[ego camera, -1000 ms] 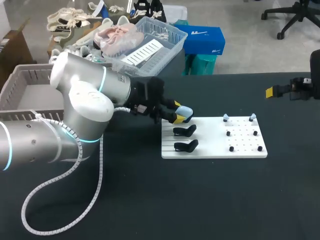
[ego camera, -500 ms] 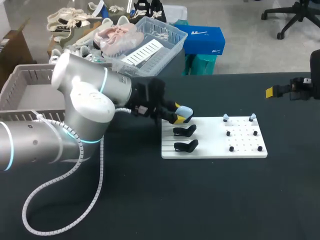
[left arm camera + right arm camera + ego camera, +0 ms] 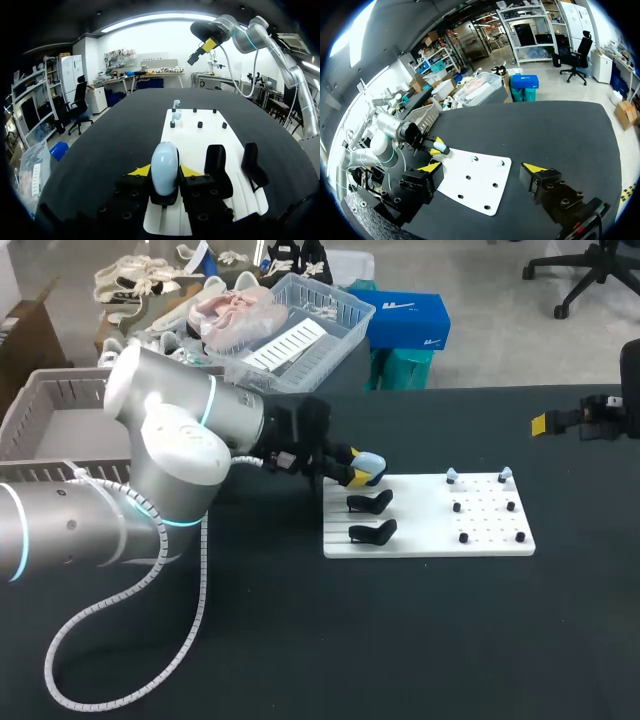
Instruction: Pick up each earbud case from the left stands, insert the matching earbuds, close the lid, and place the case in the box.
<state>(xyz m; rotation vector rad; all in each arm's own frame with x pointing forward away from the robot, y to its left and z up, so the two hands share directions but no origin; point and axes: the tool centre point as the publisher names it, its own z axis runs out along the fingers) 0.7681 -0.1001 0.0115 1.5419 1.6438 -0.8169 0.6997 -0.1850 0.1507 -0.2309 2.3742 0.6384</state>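
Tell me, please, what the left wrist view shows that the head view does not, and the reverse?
Both views show both yellow tips of the left gripper pressing the pale blue rounded earbud case from two sides. Only the head view shows the grey slatted plastic box at the table's left side. Both show the flat white stand board, its two empty black stands and two small pale blue earbuds on pegs.
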